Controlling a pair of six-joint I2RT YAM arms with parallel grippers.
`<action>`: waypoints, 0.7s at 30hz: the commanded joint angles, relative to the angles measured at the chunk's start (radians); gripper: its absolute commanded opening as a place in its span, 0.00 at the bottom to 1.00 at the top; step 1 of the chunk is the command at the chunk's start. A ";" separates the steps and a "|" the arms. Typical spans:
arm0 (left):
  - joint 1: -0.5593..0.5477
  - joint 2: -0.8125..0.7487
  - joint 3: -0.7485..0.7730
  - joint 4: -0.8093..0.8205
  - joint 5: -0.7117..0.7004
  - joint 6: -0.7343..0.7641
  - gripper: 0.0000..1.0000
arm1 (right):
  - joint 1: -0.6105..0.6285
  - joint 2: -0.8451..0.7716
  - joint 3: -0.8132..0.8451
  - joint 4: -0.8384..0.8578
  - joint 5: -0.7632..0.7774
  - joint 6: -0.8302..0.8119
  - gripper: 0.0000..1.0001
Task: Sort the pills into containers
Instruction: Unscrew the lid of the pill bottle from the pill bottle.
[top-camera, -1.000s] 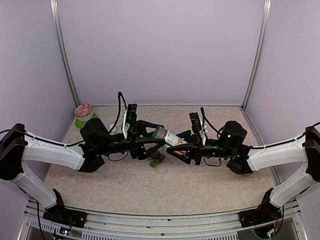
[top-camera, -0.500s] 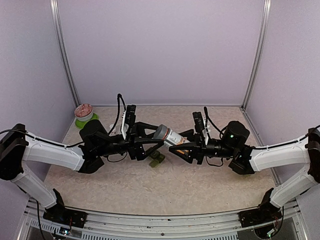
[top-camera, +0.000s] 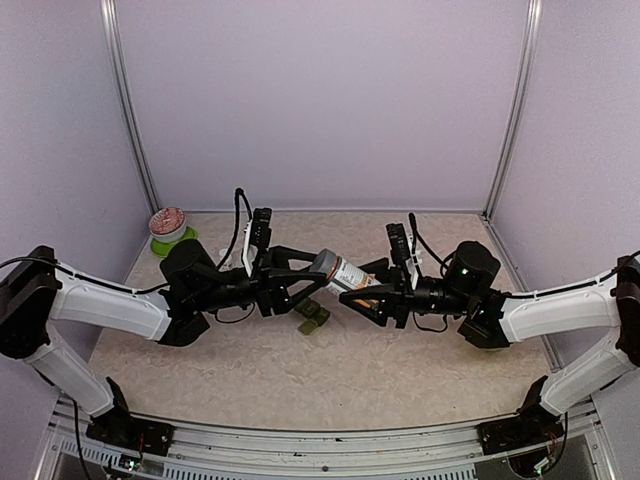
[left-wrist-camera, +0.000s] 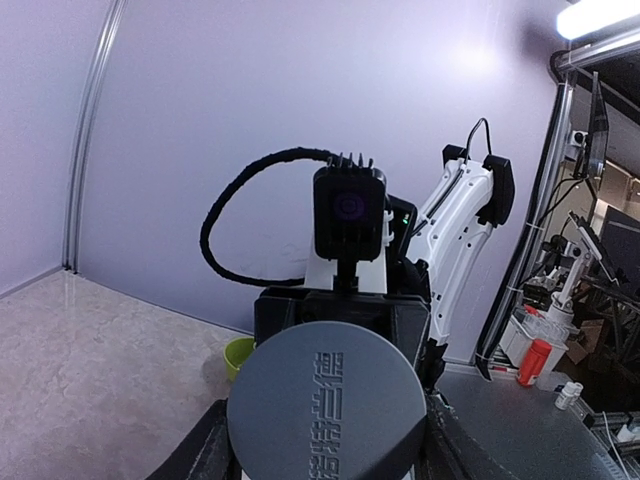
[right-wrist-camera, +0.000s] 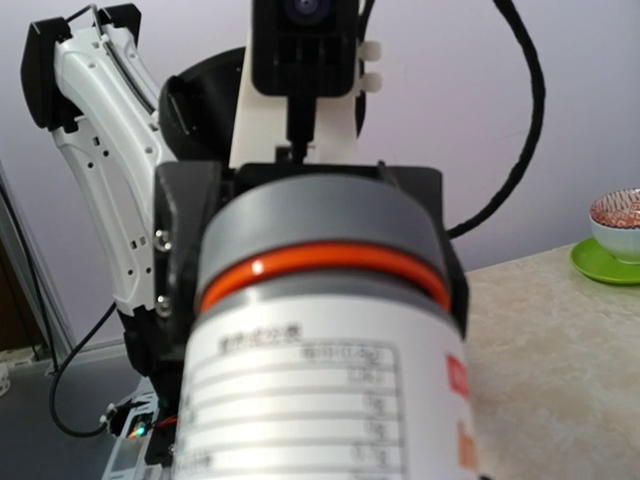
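Past a bare stretch of the pale speckled table (top-camera: 300, 370), the small dark green strip of three joined lidded containers (top-camera: 313, 317) lies flat, just below where the two arms meet. It is too small here to tell whether its lids are open. Above it, clear of the table, hangs the white-labelled plastic pill bottle (top-camera: 345, 274), tilted close to level, with its grey round cap (left-wrist-camera: 327, 405) pointing left. The right hand (top-camera: 364, 291) grasps the bottle's body. The left hand (top-camera: 318, 270) is clenched on the cap, its black fingers (right-wrist-camera: 180, 250) flanking it on both sides. No pills show; I take them to be inside.

The step looks to be unscrewing. To do it well, the right hand should keep the body from spinning. The left should turn about the bottle's own axis and draw straight off, with the mouth tipped upward first so nothing spills. Far back left sits a red-patterned bowl (top-camera: 167, 221) on a lime-green saucer (top-camera: 186, 241).
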 joint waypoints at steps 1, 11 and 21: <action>-0.003 0.021 0.028 0.048 0.041 -0.039 0.43 | -0.016 -0.009 -0.004 0.017 0.009 -0.016 0.11; -0.008 -0.003 0.055 -0.050 -0.061 -0.124 0.38 | -0.016 -0.035 -0.039 0.001 0.042 -0.175 0.10; -0.026 -0.089 0.069 -0.216 -0.202 -0.109 0.38 | -0.015 -0.048 -0.049 -0.036 0.102 -0.294 0.10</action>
